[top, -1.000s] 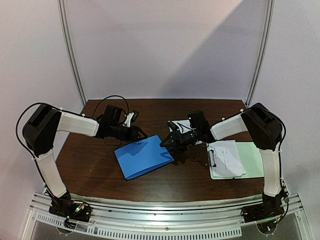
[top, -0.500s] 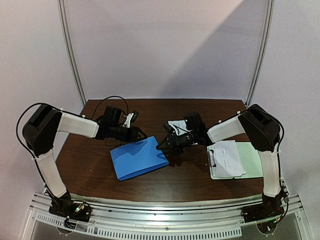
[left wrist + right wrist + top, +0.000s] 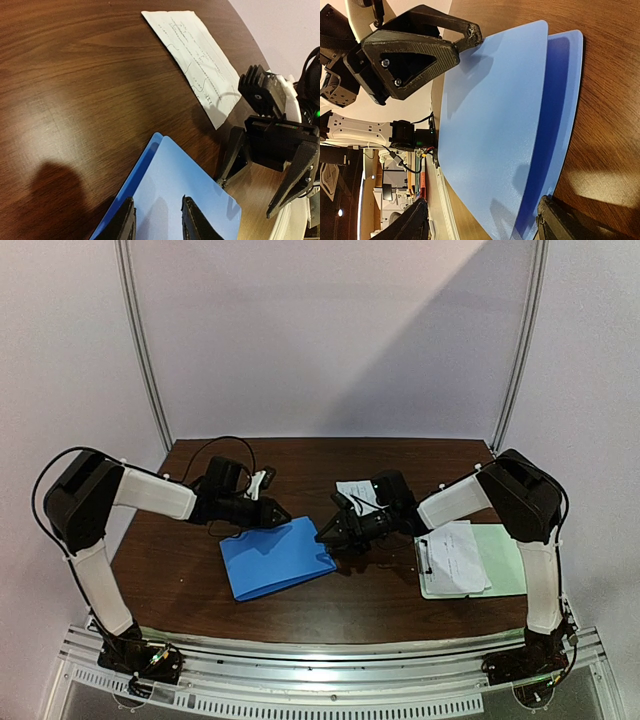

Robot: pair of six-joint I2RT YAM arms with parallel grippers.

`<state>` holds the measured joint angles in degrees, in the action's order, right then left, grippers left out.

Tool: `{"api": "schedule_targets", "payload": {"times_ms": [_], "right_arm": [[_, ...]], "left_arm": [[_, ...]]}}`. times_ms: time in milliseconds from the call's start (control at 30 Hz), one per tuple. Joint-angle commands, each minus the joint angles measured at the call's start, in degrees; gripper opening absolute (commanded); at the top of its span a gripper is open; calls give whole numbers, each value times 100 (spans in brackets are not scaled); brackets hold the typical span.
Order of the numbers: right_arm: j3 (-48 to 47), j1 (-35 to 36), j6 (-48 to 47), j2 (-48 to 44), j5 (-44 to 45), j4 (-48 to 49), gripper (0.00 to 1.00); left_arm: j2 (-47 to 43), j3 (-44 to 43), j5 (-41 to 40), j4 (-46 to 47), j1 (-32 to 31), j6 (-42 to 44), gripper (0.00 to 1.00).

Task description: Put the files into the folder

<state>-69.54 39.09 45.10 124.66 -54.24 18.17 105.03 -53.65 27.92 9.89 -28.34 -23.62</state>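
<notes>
Top view only: pale green clipboard at the right end of the dark wood-grain worktop, carrying the clipped sheet. Well apart from the folder. Seen from neither wrist.

Left wrist only: faint printed lines legible as lines on the loose sheet. Flat on bare wood beyond the folder, near it, not touching.

Right wrist only: best look at the folder's two covers, upper one offset from the lower along the long edge and slightly bowed.

Count: two white sheets, one folder, one clipboard.

Folder: bright blue, thin smooth plastic, rounded corners. Closed, flat at mid-worktop between the two grippers, both sheets outside it.

Left gripper: jaws parted by a narrow gap over one end of the folder, blue cover showing between them. Clamped on nothing visible; contact with the cover not decidable.

Right gripper: jaws wide apart, low over the folder's opposite end, closed on nothing.
</notes>
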Motion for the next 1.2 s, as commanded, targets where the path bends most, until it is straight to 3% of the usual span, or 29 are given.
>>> {"api": "schedule_targets", "payload": {"times_ms": [0, 267, 533, 633, 800, 933, 1167], "right_arm": [[180, 41, -64, 58, 118, -260, 74], [-108, 180, 172, 378, -60, -9, 70], [-306, 258, 613, 710, -217, 423, 60], [-394, 312, 694, 742, -236, 480, 50], [-396, 313, 768, 667, -50, 243, 23], [-378, 311, 431, 309, 388, -458, 1], [-282, 223, 237, -545, 1412, -1605, 0]], "left_arm": [[-198, 91, 98, 201, -84, 69, 31], [-199, 139, 125, 259, -85, 45, 29], [-189, 189, 96, 306, -85, 17, 28], [-194, 206, 84, 332, -84, 0, 28], [-294, 189, -5, 266, -84, 22, 30], [-562, 141, -394, -87, -93, 125, 40], [-1366, 98, -1230, -589, -325, 386, 72]]}}
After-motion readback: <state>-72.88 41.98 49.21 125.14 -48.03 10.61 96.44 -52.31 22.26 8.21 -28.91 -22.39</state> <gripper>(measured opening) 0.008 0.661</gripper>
